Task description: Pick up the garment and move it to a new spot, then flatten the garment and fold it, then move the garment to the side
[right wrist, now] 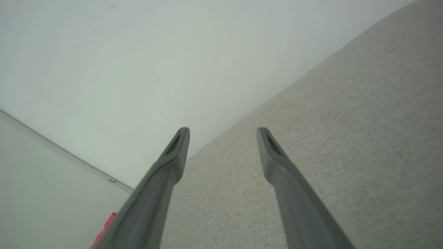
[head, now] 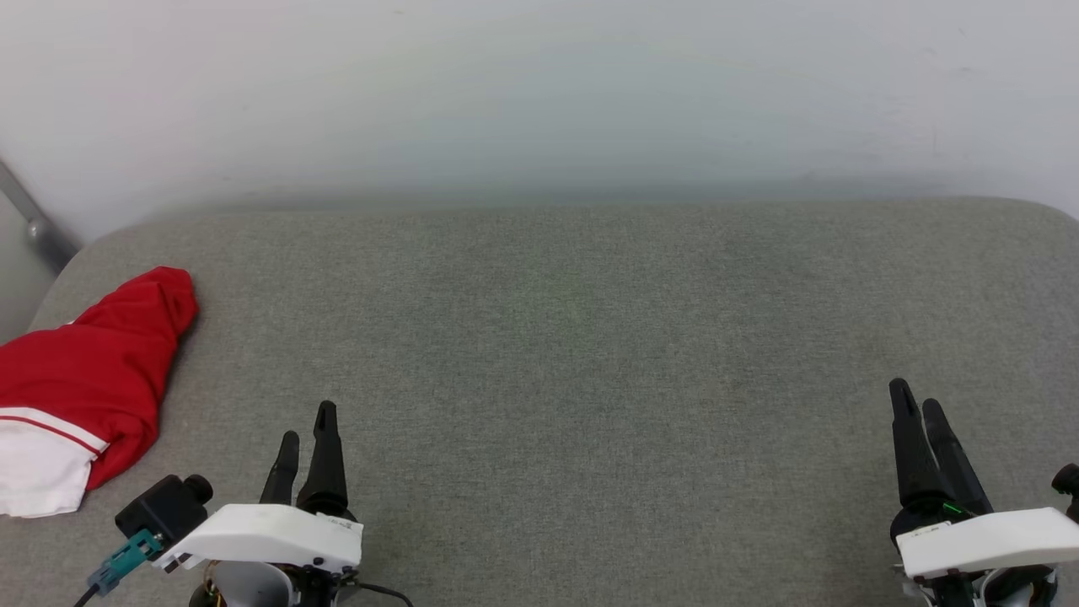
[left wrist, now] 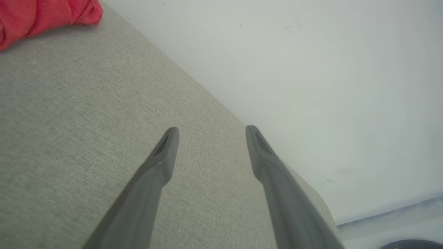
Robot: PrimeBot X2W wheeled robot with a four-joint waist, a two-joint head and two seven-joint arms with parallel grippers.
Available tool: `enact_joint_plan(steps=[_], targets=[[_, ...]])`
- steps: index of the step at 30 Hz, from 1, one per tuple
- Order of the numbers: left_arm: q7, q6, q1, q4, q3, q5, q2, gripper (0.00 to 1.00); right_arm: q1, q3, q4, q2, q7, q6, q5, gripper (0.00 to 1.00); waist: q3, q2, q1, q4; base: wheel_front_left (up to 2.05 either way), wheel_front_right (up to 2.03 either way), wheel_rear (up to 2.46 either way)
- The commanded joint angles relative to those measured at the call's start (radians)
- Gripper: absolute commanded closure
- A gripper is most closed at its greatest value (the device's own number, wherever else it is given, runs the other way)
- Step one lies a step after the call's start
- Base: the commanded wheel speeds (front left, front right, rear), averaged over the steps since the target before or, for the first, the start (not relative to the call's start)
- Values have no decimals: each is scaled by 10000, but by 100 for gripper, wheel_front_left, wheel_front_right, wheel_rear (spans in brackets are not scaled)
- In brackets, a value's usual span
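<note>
The garment (head: 93, 371) lies bunched at nine o'clock on the grey padded surface (head: 573, 337), red body on top, white sleeve panel spilling toward the near edge. The left gripper (head: 308, 421) hovers at seven o'clock, fingers apart and empty. The right gripper (head: 916, 394) waits at four o'clock, also parted with nothing in it. The pickup looks not yet begun. The left arm is the nearer one, so it should swing toward nine o'clock. Its best bet is to come down over a raised red fold and bite deep enough to catch more than one layer. Pinch the thin white edge and the soft jersey may slip free.
</note>
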Motion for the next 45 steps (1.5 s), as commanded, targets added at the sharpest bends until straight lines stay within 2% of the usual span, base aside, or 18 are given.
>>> enact_joint_plan(steps=[1,13,23,38,45], targets=[[-91,68,-60,-186,-63,281,83,0,-5,13,-211,-14,-86,-1,-310,0,0,0,0,3,0,0,0],[-480,700,67,-437,-692,1950,371,0,211,-31,-508,-12,-477,-1,-1908,0,3,0,0,16,0,0,0],[-770,1022,129,-619,-1115,3021,553,0,369,-20,-769,-11,-775,-2,-3080,0,21,0,0,31,0,0,0],[-1159,1257,325,-807,-1457,4490,554,0,633,-40,-1099,-9,-1150,-2,-4599,0,23,0,0,48,0,0,0],[-1328,1197,437,-905,-1439,5004,455,0,754,-86,-1283,-8,-1323,-2,-5123,0,14,0,0,55,0,0,0]])
